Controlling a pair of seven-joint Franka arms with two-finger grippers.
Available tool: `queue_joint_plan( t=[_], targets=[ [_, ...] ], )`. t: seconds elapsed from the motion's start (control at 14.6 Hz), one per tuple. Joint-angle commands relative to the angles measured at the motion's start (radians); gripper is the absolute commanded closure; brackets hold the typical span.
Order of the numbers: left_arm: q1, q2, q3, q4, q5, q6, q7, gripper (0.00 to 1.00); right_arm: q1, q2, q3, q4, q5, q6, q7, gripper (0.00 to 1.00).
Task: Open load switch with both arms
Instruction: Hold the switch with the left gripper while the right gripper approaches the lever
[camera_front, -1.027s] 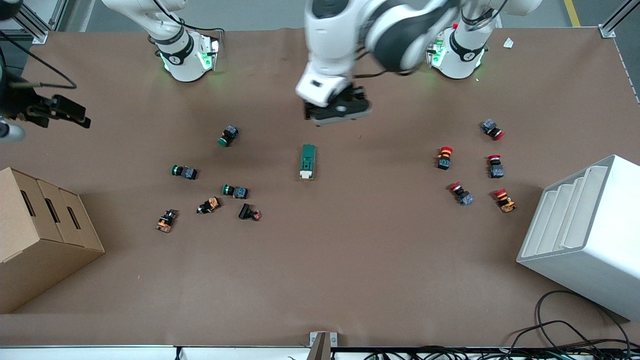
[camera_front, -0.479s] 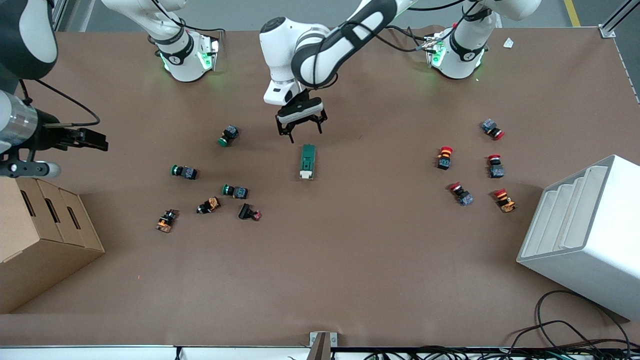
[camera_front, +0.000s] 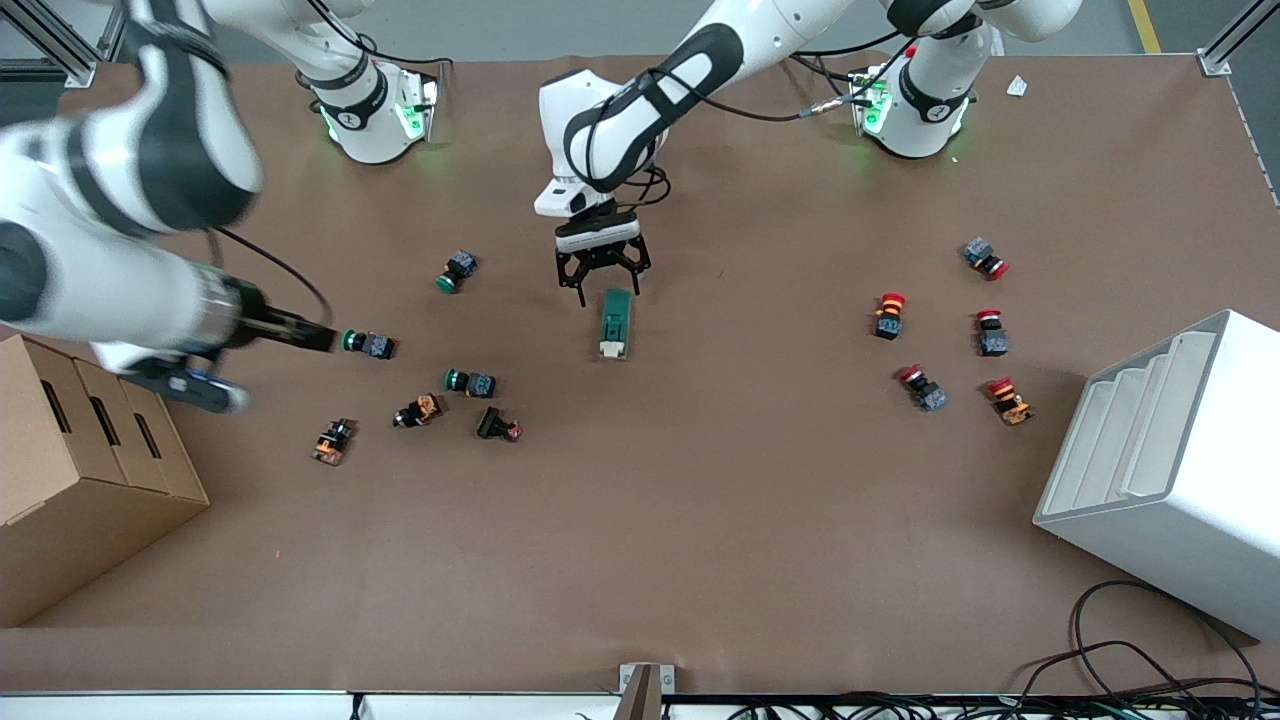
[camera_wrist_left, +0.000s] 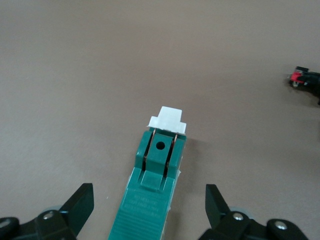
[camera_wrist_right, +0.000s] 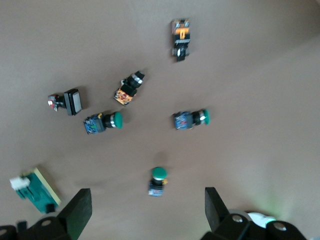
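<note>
The load switch (camera_front: 615, 323) lies flat near the middle of the table, a dark-green block whose white lever (camera_front: 612, 349) points toward the front camera. My left gripper (camera_front: 604, 288) is low over the green end, farthest from the front camera, and is open. In the left wrist view the fingers (camera_wrist_left: 80, 205) stand on either side of the load switch (camera_wrist_left: 152, 195) with a gap each side, and the white lever (camera_wrist_left: 167, 119) is clear. My right gripper (camera_front: 300, 333) is up in the air, open and empty, above the green push buttons. Its wrist view shows the load switch (camera_wrist_right: 34, 189) off to one side.
Green and orange push buttons (camera_front: 468, 382) lie scattered toward the right arm's end, and red ones (camera_front: 922, 388) toward the left arm's end. A cardboard box (camera_front: 90, 460) and a white stepped bin (camera_front: 1170, 470) stand at the two table ends. One green button (camera_wrist_right: 159, 180) is below my right gripper.
The left arm came down and nearer the switch, its open gripper now at the green end. The right arm swung in from the table's end over the green buttons.
</note>
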Motion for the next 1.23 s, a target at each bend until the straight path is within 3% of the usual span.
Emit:
queue_joint_plan(
  t=[0.0,0.41,0.62,1.16],
  targets=[
    [0.008,-0.017,0.002,-0.098,0.179,0.034,-0.122,0.01,0.054,0.104,-0.006,0.079,0.043,0.0,0.181,0.0],
    [-0.005,0.02,0.002,-0.148,0.371,0.025,-0.298,0.01,0.127,0.224,-0.006,0.105,0.111,0.029,0.447,0.0],
    [-0.032,0.032,0.01,-0.145,0.374,0.022,-0.298,0.01,0.186,0.273,-0.006,0.105,0.149,0.076,0.569,0.0],
    [-0.046,0.054,0.01,-0.138,0.373,0.012,-0.293,0.01,0.37,0.413,-0.009,0.103,0.154,0.302,0.829,0.0]
  ],
)
